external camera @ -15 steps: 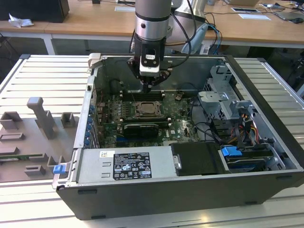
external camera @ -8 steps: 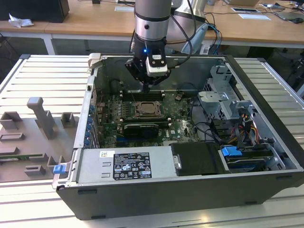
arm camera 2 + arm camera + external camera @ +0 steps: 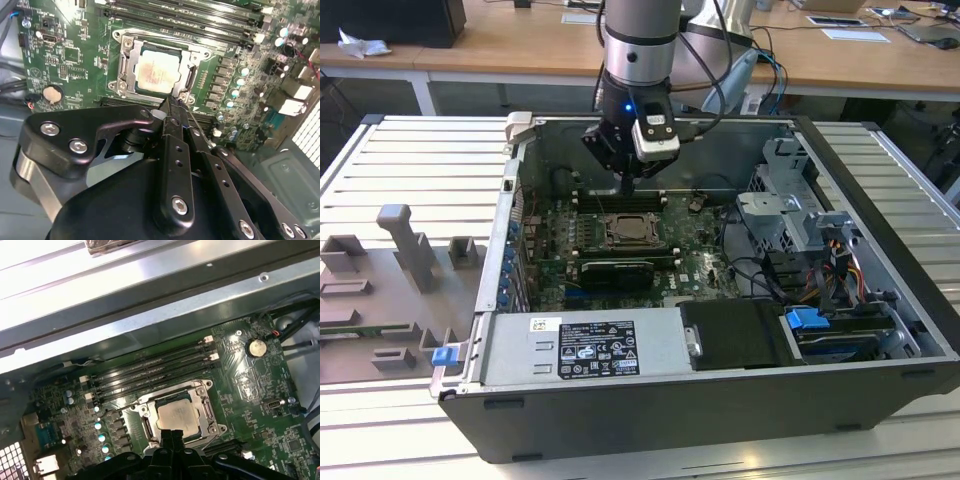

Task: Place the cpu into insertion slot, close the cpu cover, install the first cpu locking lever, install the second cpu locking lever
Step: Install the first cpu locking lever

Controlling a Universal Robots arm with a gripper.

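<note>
Exterior view: I find the gripper (image 3: 628,186) hanging low inside the open computer case (image 3: 840,330), close over the insertion slot (image 3: 620,232) on the motherboard. Second wrist view: the cpu (image 3: 157,70) lies flat in the slot, and the cpu cover (image 3: 125,64) lies down around it, with the pale face showing through its cut-out. The fingers are pressed together with nothing visible between them, which in my judgement suits pushing rather than grasping. A thin metal rod (image 3: 199,127) runs just beside them; contact cannot be confirmed. First wrist view: the tips sit at the socket's edge, opposite the memory slots (image 3: 155,371).
</note>
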